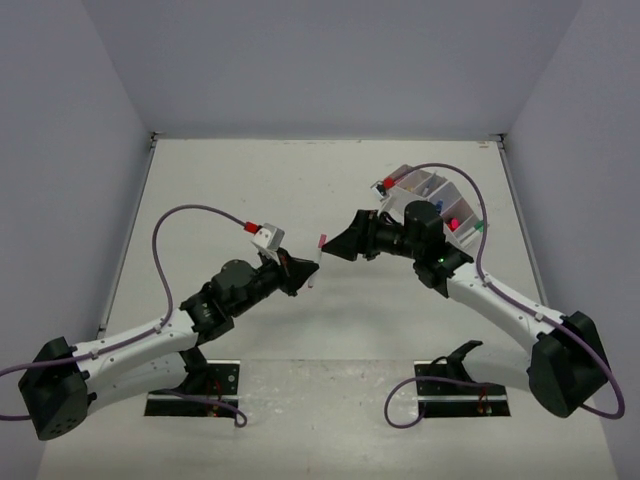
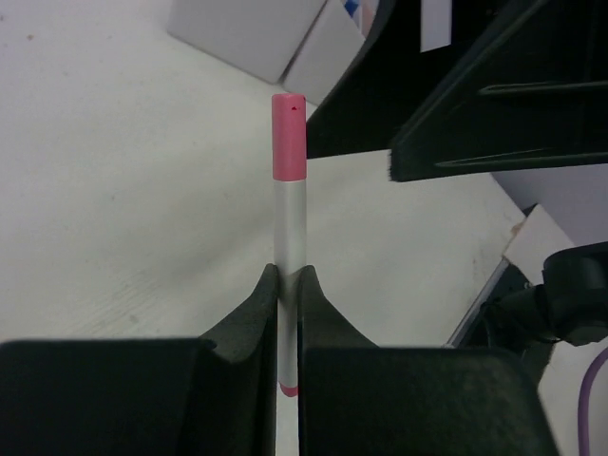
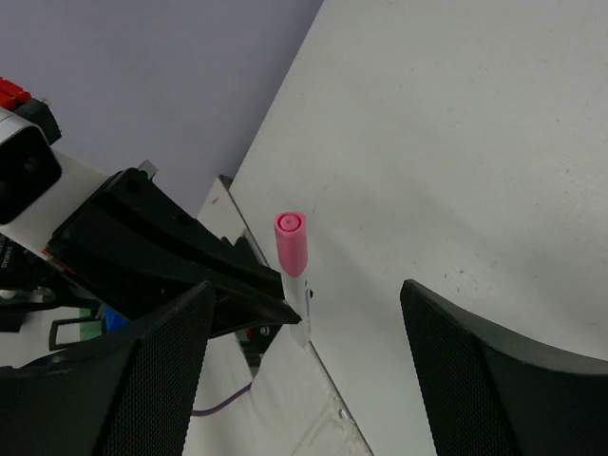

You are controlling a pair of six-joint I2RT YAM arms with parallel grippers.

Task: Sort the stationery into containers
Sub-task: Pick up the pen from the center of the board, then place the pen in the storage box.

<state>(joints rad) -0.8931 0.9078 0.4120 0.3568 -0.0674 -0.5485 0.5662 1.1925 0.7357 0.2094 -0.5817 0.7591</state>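
Note:
A white pen with a pink cap [image 1: 319,250] is pinched by its lower barrel in my left gripper [image 1: 302,272], which is shut on it. In the left wrist view the pen [image 2: 288,190] stands up out of the closed left gripper [image 2: 288,277], cap toward the camera. My right gripper [image 1: 337,247] faces it from the right, open, just short of the cap. From the right wrist, the pen [image 3: 292,249] points cap-first between the wide-apart fingers of the right gripper [image 3: 306,296], touching neither. The white organizer [image 1: 432,188] stands behind the right arm with several coloured items in it.
Both arms meet above the middle of the white table [image 1: 250,190]. Grey walls close the table off at the back and both sides. Black base plates [image 1: 195,402] sit at the near edge, and purple cables [image 1: 170,240] loop off each arm.

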